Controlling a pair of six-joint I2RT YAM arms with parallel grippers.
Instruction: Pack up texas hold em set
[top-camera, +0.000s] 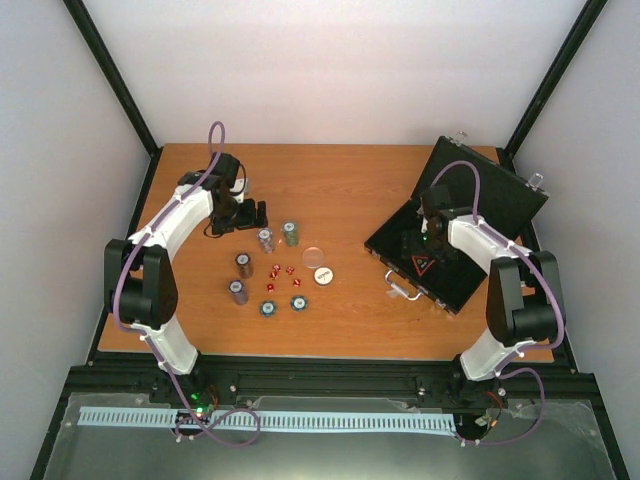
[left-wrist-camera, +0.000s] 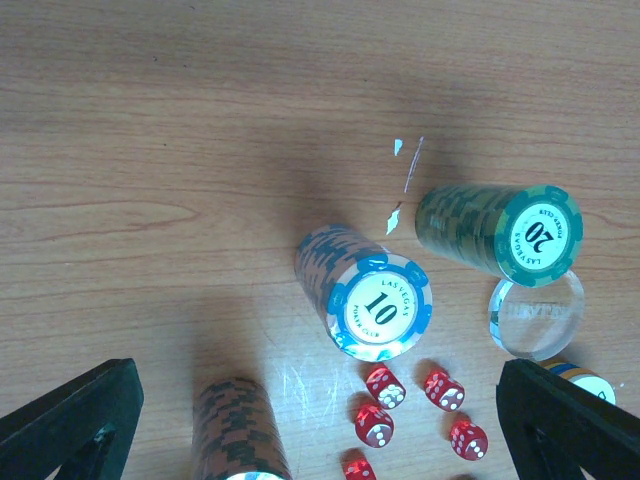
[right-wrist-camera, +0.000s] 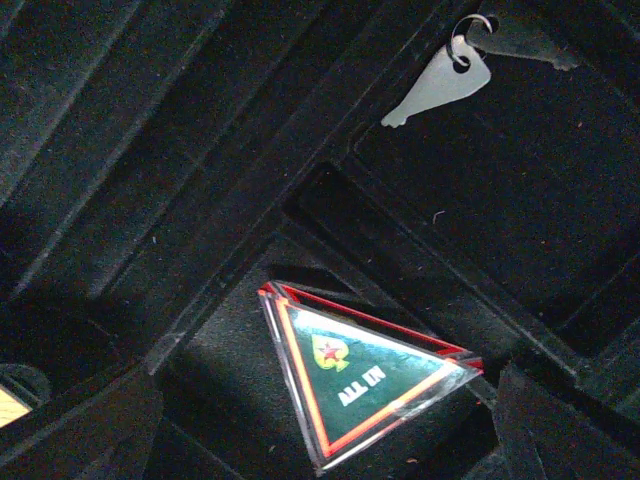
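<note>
The black case (top-camera: 500, 205) lies open at the right. Its dark compartments (right-wrist-camera: 150, 150) fill the right wrist view, one holding a triangular "ALL IN" marker (right-wrist-camera: 365, 375), also seen from above (top-camera: 420, 265). My right gripper (top-camera: 425, 245) hovers open over it (right-wrist-camera: 320, 430). Chip stacks stand mid-table: a "10" stack (left-wrist-camera: 375, 305), a green "20" stack (left-wrist-camera: 510, 230) and a brown stack (left-wrist-camera: 240, 430). Red dice (left-wrist-camera: 410, 405) lie beside them (top-camera: 280, 275). A clear disc (left-wrist-camera: 535, 315) and a white disc (top-camera: 323, 275) lie to the right. My left gripper (top-camera: 250, 215) is open and empty above the stacks (left-wrist-camera: 315, 410).
Two single blue chips (top-camera: 267, 308) (top-camera: 298, 302) lie flat nearer the front edge. A fourth stack (top-camera: 237, 292) stands at the left of the group. A small key (right-wrist-camera: 440, 85) hangs inside the case. The case's silver handle (top-camera: 402, 290) faces the chips.
</note>
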